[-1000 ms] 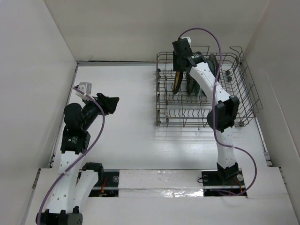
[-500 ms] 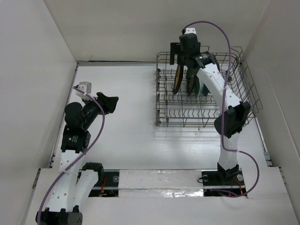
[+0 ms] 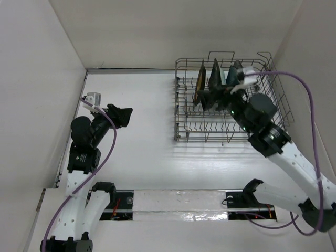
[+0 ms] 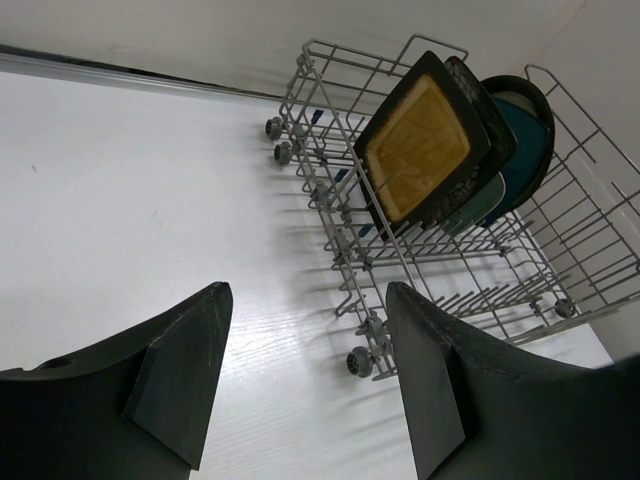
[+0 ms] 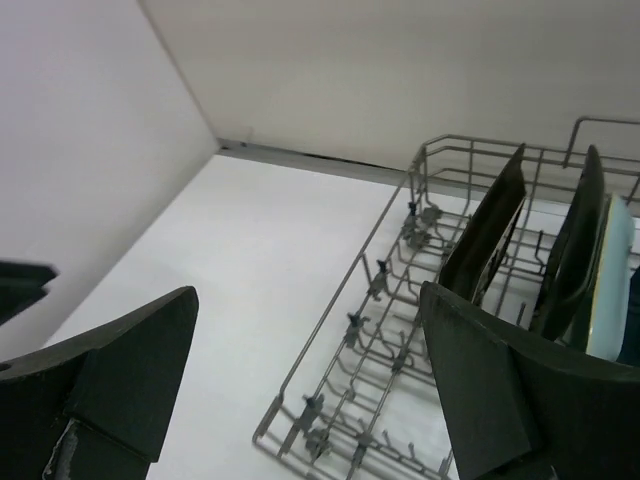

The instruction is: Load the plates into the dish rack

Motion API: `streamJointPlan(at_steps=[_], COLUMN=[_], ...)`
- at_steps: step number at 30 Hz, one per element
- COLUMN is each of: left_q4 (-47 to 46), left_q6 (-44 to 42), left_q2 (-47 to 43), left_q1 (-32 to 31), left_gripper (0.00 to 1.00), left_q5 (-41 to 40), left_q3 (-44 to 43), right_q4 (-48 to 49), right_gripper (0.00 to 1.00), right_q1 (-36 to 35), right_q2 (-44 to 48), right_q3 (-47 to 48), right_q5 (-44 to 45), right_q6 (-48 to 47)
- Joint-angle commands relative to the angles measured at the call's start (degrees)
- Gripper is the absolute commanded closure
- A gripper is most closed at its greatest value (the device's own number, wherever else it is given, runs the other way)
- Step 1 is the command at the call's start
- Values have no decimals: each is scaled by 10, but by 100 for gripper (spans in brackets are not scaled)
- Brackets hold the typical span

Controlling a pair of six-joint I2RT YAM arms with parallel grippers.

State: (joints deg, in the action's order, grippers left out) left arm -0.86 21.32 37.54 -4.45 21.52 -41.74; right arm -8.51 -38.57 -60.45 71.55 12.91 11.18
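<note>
The grey wire dish rack (image 3: 220,137) stands at the far right. Plates stand upright in its back rows: the black square one with a mustard centre (image 3: 200,84), the black flowered one (image 3: 214,77) and the teal one (image 3: 231,76). In the left wrist view, the mustard plate (image 4: 418,135) is in front, then the flowered plate (image 4: 492,125), the teal plate (image 4: 470,215) and a rounded dark-rimmed plate (image 4: 525,140). My right gripper (image 3: 210,97) is open and empty over the rack, just in front of the plates. My left gripper (image 3: 125,115) is open and empty at the far left.
White walls enclose the table on the left, back and right. The rack has small wheels (image 4: 358,362) along its edge. In the right wrist view, the rack's left rim (image 5: 300,365) runs between the open gripper (image 5: 308,300) fingers, with bare white table left of it.
My right gripper has left the top of the mustard plate and drawn back toward the near side, the arm swinging right. The plate stays standing in the rack. The left arm has not moved.
</note>
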Motion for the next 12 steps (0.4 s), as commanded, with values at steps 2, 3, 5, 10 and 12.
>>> streamJointPlan(at_steps=[2, 3, 5, 10, 12], left_q4=[-38, -37, -37, -35, -30], left_q6=[14, 21, 29, 35, 36], left_q2=[-17, -19, -26, -49, -52], left_q1=[-2, -2, -2, -2, -2], left_gripper=[40, 40, 40, 41, 40], left_q5=[23, 23, 28, 29, 22], left_q3=[-32, -37, -48, -35, -25], right_q4=[140, 138, 126, 112, 110], right_gripper=[3, 3, 2, 1, 1], right_q1=[-8, -13, -13, -13, -13], right_q2=[138, 159, 212, 259, 250], right_q3=[-120, -151, -177, -238, -237], right_q5=[-3, 3, 26, 91, 87], right_q6=[37, 45, 50, 68, 69])
